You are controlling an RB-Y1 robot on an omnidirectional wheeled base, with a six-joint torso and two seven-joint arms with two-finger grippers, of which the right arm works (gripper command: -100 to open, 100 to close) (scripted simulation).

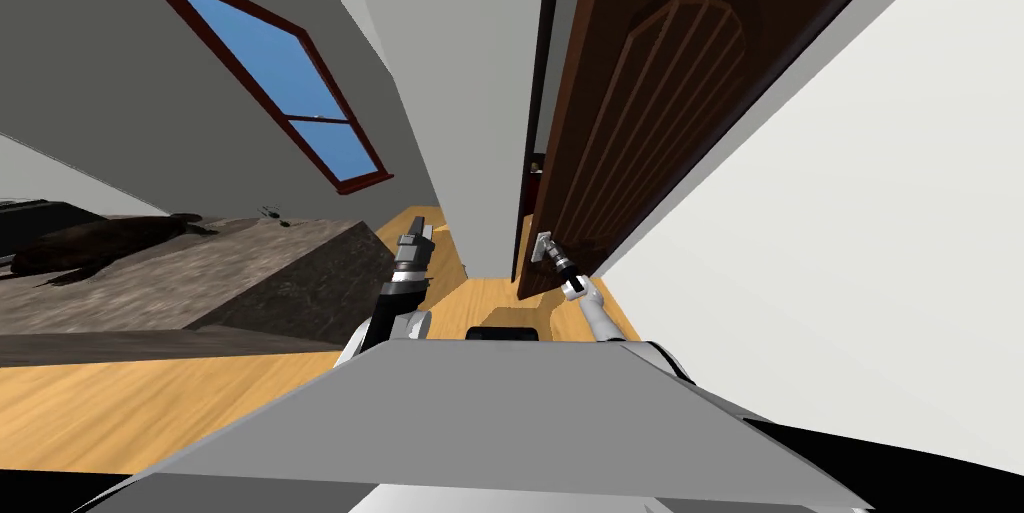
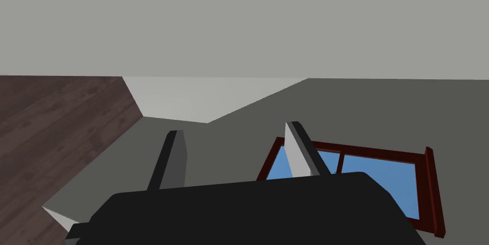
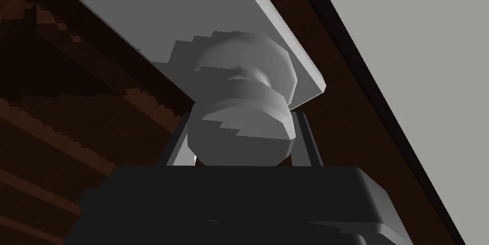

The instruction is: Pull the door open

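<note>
Nearest the lens sat the grey knob (image 3: 241, 127), pinched between the two fingers (image 3: 304, 134) of the right pincer (image 3: 241, 119); the blades pressed its sides just above the pincer's dark body.

Taken from the left, a dark mottled block (image 1: 250, 277) lay on the wooden floor (image 1: 150, 397), well out to the left of the left pincer (image 1: 418, 233). That pincer was held out low in front and well apart from the door. Its blades were spread, with nothing between them.

To its right came a grey wall, then the dark door frame (image 1: 535, 87), just left of the right pincer. The dark brown door (image 1: 640, 107) rose beyond and to the right of that pincer, with a ribbed, arched panel on its face. A thin gap seemed to show between its free edge and the frame.

Behind the knob, a flat grey plate (image 3: 191, 22) lay against the door, close to that free edge. The right arm reached up to it from below. A pale wall (image 1: 850, 237) stood farther right of the pincer, past the door
</note>
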